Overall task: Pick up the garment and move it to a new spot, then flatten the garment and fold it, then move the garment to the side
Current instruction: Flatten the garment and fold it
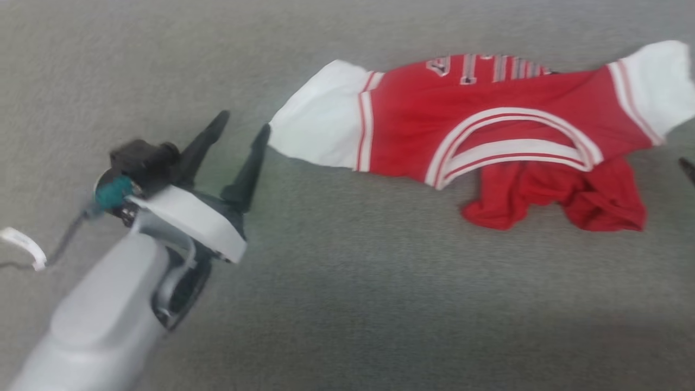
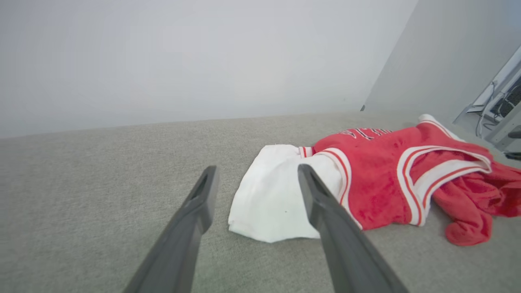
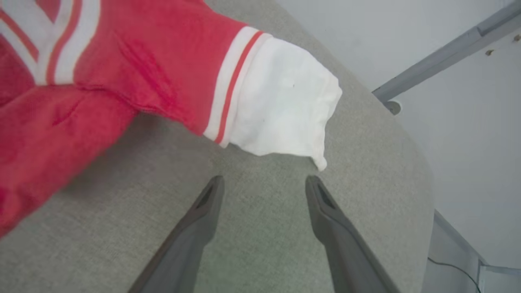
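The garment is a red shirt with white sleeves, lying spread sideways on a grey cloth surface, its hem bunched below the striped collar. My left gripper stands open just left of the near white sleeve, nothing between its fingers. In the left wrist view the garment lies ahead, and the sleeve sits between and beyond the left gripper. In the right wrist view my right gripper is open and empty, just short of the other white sleeve of the garment.
The grey cloth surface stretches wide below and left of the shirt. Its rounded edge lies close to the right sleeve, with a metal frame leg beyond. A pale wall stands behind. Cables and equipment stand off to the side.
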Motion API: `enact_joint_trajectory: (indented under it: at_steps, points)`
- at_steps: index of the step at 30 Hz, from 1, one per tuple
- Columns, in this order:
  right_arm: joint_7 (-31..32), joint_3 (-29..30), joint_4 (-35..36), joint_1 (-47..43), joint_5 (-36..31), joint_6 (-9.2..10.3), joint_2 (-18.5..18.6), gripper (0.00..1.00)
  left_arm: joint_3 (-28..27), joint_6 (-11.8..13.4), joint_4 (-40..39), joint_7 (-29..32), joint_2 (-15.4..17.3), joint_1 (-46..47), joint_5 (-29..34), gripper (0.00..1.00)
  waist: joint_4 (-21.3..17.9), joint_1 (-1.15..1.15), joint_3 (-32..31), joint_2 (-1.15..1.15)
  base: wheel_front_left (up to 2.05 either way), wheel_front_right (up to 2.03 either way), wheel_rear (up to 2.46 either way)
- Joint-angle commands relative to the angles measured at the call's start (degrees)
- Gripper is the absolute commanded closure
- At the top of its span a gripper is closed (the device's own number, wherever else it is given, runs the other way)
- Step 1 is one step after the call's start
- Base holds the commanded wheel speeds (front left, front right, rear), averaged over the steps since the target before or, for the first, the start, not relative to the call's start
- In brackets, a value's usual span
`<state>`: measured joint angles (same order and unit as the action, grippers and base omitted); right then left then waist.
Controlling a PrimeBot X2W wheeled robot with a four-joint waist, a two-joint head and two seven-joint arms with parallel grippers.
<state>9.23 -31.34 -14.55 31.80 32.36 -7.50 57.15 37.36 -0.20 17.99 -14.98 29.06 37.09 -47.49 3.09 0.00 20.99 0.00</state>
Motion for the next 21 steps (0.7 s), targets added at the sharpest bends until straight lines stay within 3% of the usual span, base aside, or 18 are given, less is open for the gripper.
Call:
enact_joint_trajectory:
  at_steps: [1,7,12,17,18,19,20,21]
  points:
    - [0.61,-1.35,0.02,1.72,1.23,0.01,1.18,0.0,-1.47,0.78,-1.72,-0.24,-0.69,-2.5,2.5,0.0,2.27,0.0,2.08,0.0,0.0,0.0,0.0]
    - [2.82,-9.86,-0.74,9.09,5.9,0.01,6.21,0.0,-8.01,1.93,-9.43,-0.27,-4.79,-9.63,11.81,0.0,5.5,0.0,4.94,0.0,0.0,0.0,0.0]
    - [4.72,-16.73,-2.1,14.25,8.95,0.01,9.2,0.0,-10.53,0.34,-11.7,-0.27,-7.34,-12.0,16.15,0.0,7.43,0.0,7.04,0.0,0.0,0.0,0.0]
    - [5.67,-22.74,-3.87,17.72,11.79,0.01,9.52,0.0,-12.23,-1.84,-11.64,-0.28,-8.73,-11.58,18.38,0.0,8.07,0.0,8.22,0.0,0.0,0.0,0.0]
    - [5.73,-23.69,-4.1,18.27,12.58,0.01,9.43,0.47,-12.31,-2.34,-11.38,-0.28,-8.53,-11.15,18.8,0.0,8.0,0.0,8.32,0.0,0.0,0.0,0.0]
    - [5.81,-24.7,-4.19,19.06,13.11,0.01,9.33,0.84,-12.16,-2.89,-11.12,-0.28,-8.03,-10.62,19.21,0.0,7.84,0.0,8.4,0.0,0.0,0.0,0.0]
    - [5.79,-25.51,-4.32,19.77,13.84,0.01,9.39,1.0,-12.01,-3.38,-10.86,-0.28,-7.53,-9.82,19.93,0.0,7.62,0.0,8.45,0.0,0.0,0.0,0.0]
    - [5.96,-26.32,-4.5,20.39,14.62,0.06,9.42,1.0,-11.58,-3.95,-10.61,-0.28,-6.85,-8.9,20.62,0.0,7.34,0.0,8.44,0.0,0.0,0.0,0.0]
